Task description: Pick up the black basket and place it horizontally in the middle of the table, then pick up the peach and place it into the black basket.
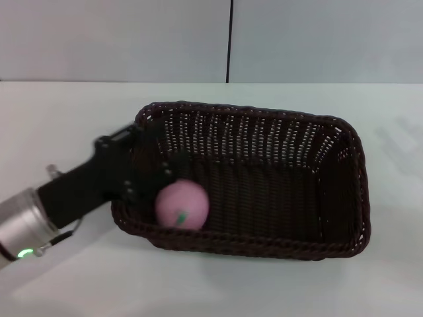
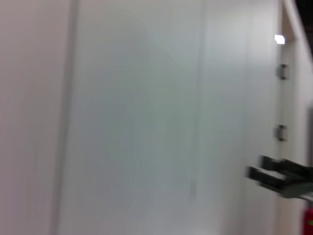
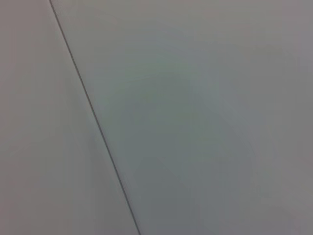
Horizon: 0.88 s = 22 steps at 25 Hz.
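Observation:
The black basket (image 1: pixel 277 198) lies lengthwise across the middle of the white table (image 1: pixel 59 112) in the head view. The pale pink peach (image 1: pixel 182 205), with its green stem spot facing me, rests inside the basket at its near left corner. My left gripper (image 1: pixel 149 183) reaches over the basket's left rim. Its dark fingers stand apart just left of the peach, one fingertip (image 1: pixel 165 172) close against the peach's upper left side. The right gripper is at the right edge of the left wrist view. Neither wrist view shows the basket or the peach.
The table's far edge meets a pale wall with a dark vertical seam (image 1: pixel 230 39). The left wrist view shows a wall and the dark right gripper (image 2: pixel 281 176). The right wrist view shows only a wall with a thin seam (image 3: pixel 93 117).

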### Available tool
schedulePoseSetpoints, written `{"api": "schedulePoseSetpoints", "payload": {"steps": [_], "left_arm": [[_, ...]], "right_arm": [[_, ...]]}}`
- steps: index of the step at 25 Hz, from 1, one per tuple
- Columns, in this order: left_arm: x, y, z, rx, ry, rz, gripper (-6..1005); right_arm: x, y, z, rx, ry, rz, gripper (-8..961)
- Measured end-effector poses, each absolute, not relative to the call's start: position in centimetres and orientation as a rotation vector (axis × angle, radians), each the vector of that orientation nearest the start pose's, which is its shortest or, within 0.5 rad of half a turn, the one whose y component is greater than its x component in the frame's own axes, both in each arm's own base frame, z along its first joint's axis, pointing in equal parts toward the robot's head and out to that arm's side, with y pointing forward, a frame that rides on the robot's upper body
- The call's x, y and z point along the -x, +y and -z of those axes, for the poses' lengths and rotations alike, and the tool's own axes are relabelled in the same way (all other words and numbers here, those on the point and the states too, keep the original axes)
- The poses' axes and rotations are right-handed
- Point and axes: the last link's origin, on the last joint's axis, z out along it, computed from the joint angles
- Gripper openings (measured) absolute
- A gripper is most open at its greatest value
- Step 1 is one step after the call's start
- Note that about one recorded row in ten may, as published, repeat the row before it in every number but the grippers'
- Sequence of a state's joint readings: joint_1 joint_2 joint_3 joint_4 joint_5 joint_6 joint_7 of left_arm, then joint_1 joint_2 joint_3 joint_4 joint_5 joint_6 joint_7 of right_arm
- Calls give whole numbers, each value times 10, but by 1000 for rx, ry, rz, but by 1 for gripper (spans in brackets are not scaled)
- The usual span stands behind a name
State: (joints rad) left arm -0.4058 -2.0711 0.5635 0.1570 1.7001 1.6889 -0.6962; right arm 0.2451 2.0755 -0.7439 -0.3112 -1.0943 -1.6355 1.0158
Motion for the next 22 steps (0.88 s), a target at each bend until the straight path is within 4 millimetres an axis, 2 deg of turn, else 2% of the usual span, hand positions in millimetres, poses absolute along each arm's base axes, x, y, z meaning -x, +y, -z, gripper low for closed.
{"api": "schedulePoseSetpoints", "payload": {"steps": [3, 5, 9, 10, 11, 12, 15, 17, 22], "left_arm": [[288, 259, 29, 2314, -396, 1152, 553], [316, 250, 6, 2068, -381, 1067, 594], [335, 238, -6, 1866, -380, 989, 677], [341, 232, -9, 1792, -379, 959, 734], [341, 232, -9, 1792, -379, 959, 792], [349, 222, -13, 1686, -381, 908, 849], [353, 217, -14, 1633, -382, 879, 849], [357, 211, -14, 1586, -385, 845, 849], [360, 210, -11, 1580, -409, 826, 849]], "right_arm": [[-325, 260, -39, 1802, 671, -1305, 610], [-331, 256, -40, 1764, 667, -1284, 610], [-347, 247, -43, 1624, 635, -1204, 610], [-351, 244, -44, 1574, 623, -1176, 610], [-356, 240, -44, 1523, 614, -1149, 610], [-358, 238, -44, 1490, 603, -1128, 610], [-366, 229, -44, 1370, 551, -1026, 610], [-366, 228, -44, 1356, 540, -1011, 611], [-363, 231, -43, 1377, 486, -972, 611]]}}
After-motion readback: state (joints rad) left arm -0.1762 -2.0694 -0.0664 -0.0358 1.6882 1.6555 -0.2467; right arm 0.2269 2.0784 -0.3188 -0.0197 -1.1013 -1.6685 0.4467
